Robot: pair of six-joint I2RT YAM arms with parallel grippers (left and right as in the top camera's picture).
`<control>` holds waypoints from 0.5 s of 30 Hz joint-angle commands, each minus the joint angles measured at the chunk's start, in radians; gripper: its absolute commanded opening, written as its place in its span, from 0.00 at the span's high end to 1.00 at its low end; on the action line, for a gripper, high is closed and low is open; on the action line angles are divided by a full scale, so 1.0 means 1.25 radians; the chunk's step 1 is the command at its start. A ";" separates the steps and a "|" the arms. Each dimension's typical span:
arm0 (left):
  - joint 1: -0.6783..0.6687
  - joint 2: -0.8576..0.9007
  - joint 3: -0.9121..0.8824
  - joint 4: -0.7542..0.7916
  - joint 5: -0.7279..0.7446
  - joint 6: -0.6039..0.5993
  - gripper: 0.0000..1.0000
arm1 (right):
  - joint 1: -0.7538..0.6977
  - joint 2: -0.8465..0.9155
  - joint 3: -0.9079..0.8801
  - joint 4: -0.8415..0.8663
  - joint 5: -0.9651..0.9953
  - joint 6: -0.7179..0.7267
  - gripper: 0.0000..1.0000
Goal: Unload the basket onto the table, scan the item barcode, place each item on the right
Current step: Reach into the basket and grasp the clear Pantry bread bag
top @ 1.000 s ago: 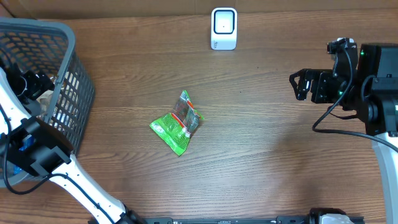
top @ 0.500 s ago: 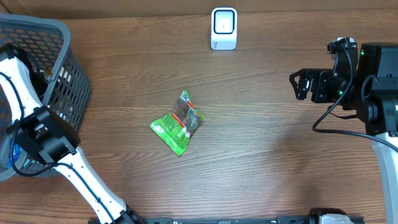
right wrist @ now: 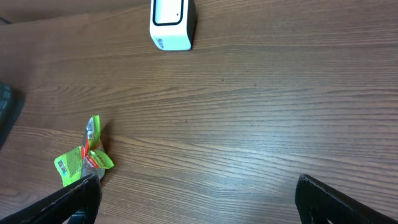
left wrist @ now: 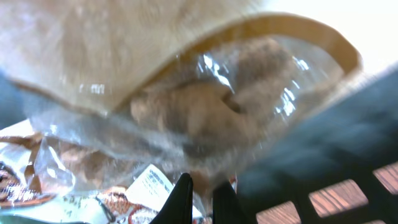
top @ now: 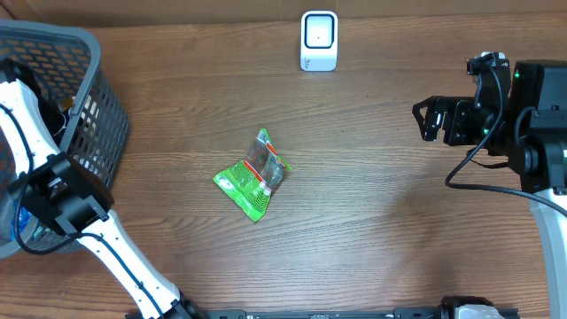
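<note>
In the left wrist view my left gripper (left wrist: 202, 182) is down inside the basket (top: 99, 133), its black fingers (left wrist: 180, 198) drawn together on the crinkled edge of a clear plastic bag (left wrist: 205, 112) of tan, lumpy food. A white printed label (left wrist: 148, 185) shows on the wrapping just left of the fingers. From overhead only the white left arm (top: 22, 115) reaching into the basket shows. A green packet (top: 252, 175) lies on the wooden table. The white scanner (top: 319, 40) stands at the far edge. My right gripper (top: 427, 121) hovers open at the right, with nothing in it.
The grey mesh basket fills the left edge of the table, and more wrapped packets (left wrist: 37, 180) lie in it. Its slotted floor (left wrist: 336, 198) shows beside the bag. The right wrist view sees the scanner (right wrist: 171, 23) and the green packet (right wrist: 81, 160) across bare wood.
The left arm swung deeper into the basket, and its gripper went from wide open to shut on the bag. The right arm and the green packet have not moved.
</note>
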 commanded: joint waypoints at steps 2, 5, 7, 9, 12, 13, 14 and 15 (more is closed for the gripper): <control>0.008 -0.098 0.141 -0.043 0.027 -0.017 0.96 | 0.000 -0.002 0.021 0.003 -0.005 0.003 0.00; 0.008 -0.189 0.148 -0.028 0.012 -0.017 0.96 | 0.000 -0.002 0.021 0.001 -0.005 0.003 0.00; 0.008 -0.219 0.148 0.000 -0.033 -0.017 0.64 | 0.000 -0.002 0.021 0.001 -0.005 0.003 0.00; 0.008 -0.218 0.144 0.029 -0.073 -0.016 0.00 | 0.000 -0.002 0.021 0.001 -0.005 0.002 0.00; 0.008 -0.184 0.119 0.041 -0.081 -0.011 0.00 | 0.000 -0.002 0.021 0.002 -0.005 0.002 0.00; 0.008 -0.167 0.107 0.042 -0.091 -0.011 0.01 | 0.000 -0.002 0.021 0.003 -0.005 0.002 0.00; 0.008 -0.154 0.097 0.044 -0.097 -0.011 0.00 | 0.000 -0.002 0.021 0.003 -0.005 0.002 0.00; 0.008 -0.135 0.088 0.047 -0.104 -0.010 0.00 | 0.000 -0.002 0.021 0.003 -0.005 0.002 0.00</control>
